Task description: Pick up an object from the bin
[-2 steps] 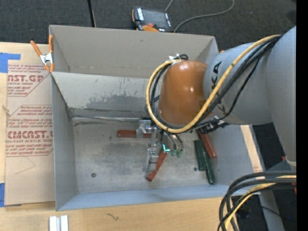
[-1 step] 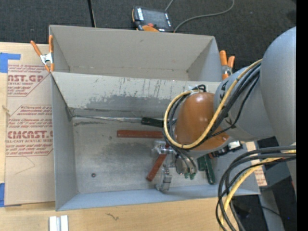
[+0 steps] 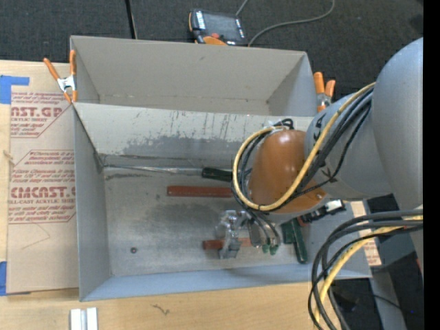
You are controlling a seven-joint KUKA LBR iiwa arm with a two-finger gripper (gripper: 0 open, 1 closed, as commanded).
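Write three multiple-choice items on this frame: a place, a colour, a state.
1. Where in the grey metal bin is the pincer? A. far-left corner B. lower right of the floor C. against the far wall
2. What colour is the long flat bar lying mid-floor? A. reddish-brown B. blue C. white
3. How does the slim dark-handled tool rest? A. upright B. flat on the floor C. in the pincer
Answers: B, it hangs by the near wall at right; A, the bar looks reddish-brown; B, it lies flat, apart from the pincer.
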